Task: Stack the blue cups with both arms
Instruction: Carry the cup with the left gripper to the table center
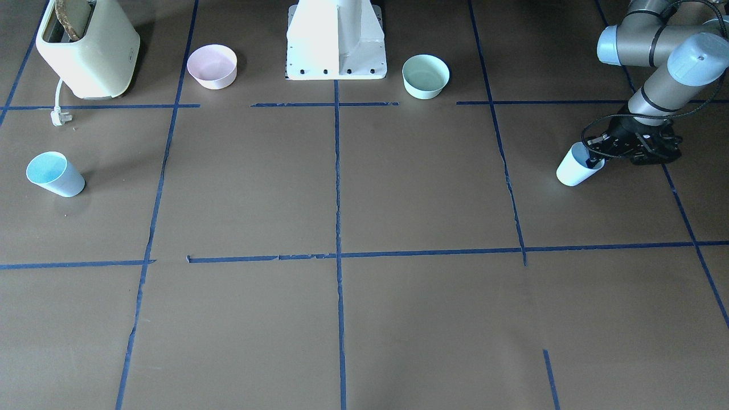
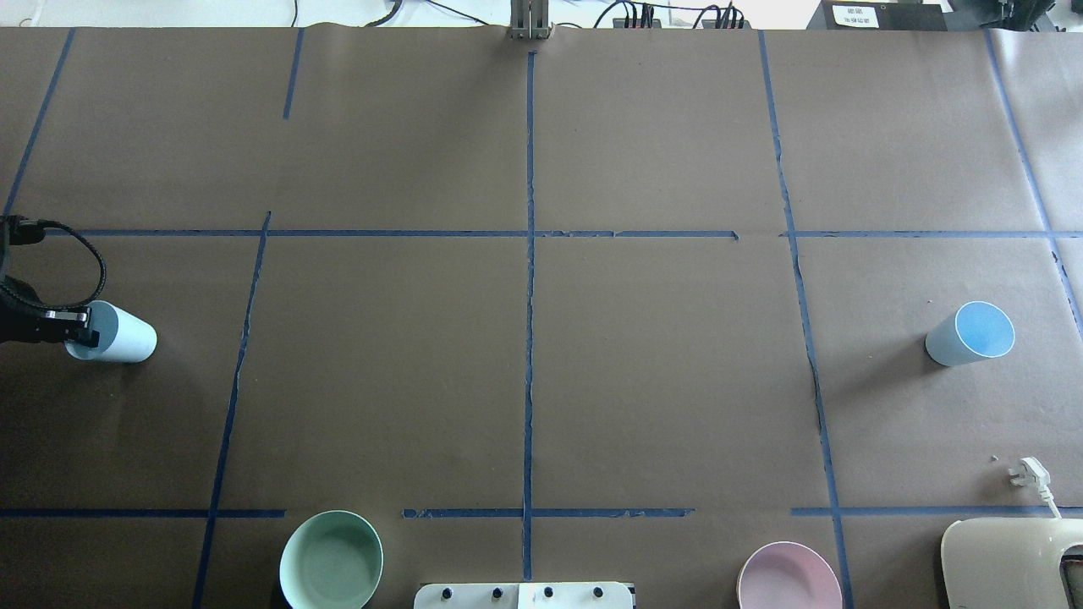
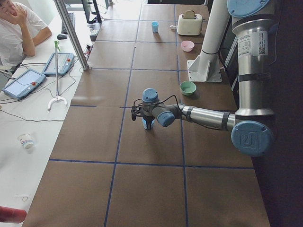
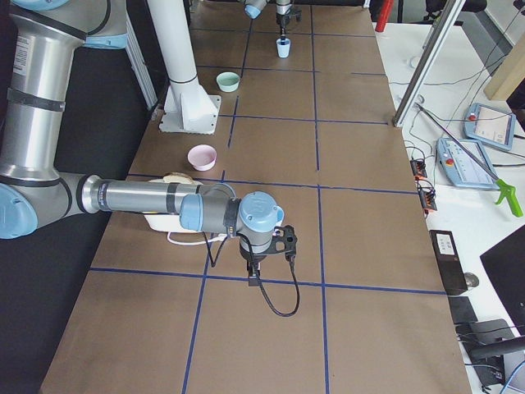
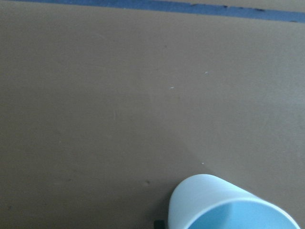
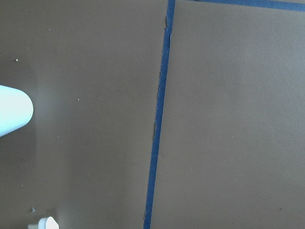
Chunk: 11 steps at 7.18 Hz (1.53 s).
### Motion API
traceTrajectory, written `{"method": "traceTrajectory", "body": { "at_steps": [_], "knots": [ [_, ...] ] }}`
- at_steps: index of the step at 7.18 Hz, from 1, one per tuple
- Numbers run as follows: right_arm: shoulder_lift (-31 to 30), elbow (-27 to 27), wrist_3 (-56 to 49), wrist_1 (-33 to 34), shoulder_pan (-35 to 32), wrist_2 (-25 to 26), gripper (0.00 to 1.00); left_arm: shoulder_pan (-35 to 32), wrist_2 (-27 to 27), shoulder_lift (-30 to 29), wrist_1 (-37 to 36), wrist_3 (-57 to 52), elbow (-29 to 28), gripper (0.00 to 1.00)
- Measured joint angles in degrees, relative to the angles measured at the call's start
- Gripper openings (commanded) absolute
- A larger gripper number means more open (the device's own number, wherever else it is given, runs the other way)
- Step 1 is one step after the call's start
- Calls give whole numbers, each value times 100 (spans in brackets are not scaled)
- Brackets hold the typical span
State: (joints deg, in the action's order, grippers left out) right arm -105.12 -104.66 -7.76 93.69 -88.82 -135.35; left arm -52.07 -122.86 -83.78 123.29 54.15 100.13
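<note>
One blue cup [image 1: 572,169] stands upright at the table's left end, also seen in the overhead view [image 2: 123,337]. My left gripper [image 1: 592,159] comes down on its rim, one finger inside the mouth and one outside, shut on the wall. The left wrist view shows that cup [image 5: 228,205] at the bottom edge. The other blue cup [image 1: 54,173] stands free at the right end [image 2: 973,332]. My right gripper [image 4: 251,267] shows only in the exterior right view, hovering over the table; it is open. The right wrist view catches that cup [image 6: 12,114] at its left edge.
A pink bowl [image 1: 212,66] and a mint green bowl [image 1: 425,76] sit either side of the white pedestal [image 1: 336,40]. A cream toaster [image 1: 85,48] with its loose plug [image 1: 60,117] stands behind the free cup. Blue tape lines grid the brown table.
</note>
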Motion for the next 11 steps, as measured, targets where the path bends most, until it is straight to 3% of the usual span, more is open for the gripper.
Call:
{"method": "traceTrajectory", "body": {
  "at_steps": [2, 5, 7, 9, 10, 11],
  "knots": [
    [0, -1, 5, 0, 2, 0, 100, -2, -286, -417, -216, 38, 79, 0],
    [0, -1, 12, 0, 4, -32, 100, 363, -417, -2321, -1778, 94, 132, 0],
    [0, -2, 18, 0, 5, -45, 100, 1122, 7, -3615, -2735, 768, -45, 0],
    [0, -1, 20, 0, 5, -52, 100, 1746, 609, -4729, -2885, 1586, -793, 2],
    [0, -2, 21, 0, 5, -52, 100, 1955, 839, -5090, -2867, 1775, -1165, 17],
    [0, -1, 21, 0, 6, -53, 100, 2109, 1010, -5248, -2830, 1844, -1373, 82]
  ]
}}
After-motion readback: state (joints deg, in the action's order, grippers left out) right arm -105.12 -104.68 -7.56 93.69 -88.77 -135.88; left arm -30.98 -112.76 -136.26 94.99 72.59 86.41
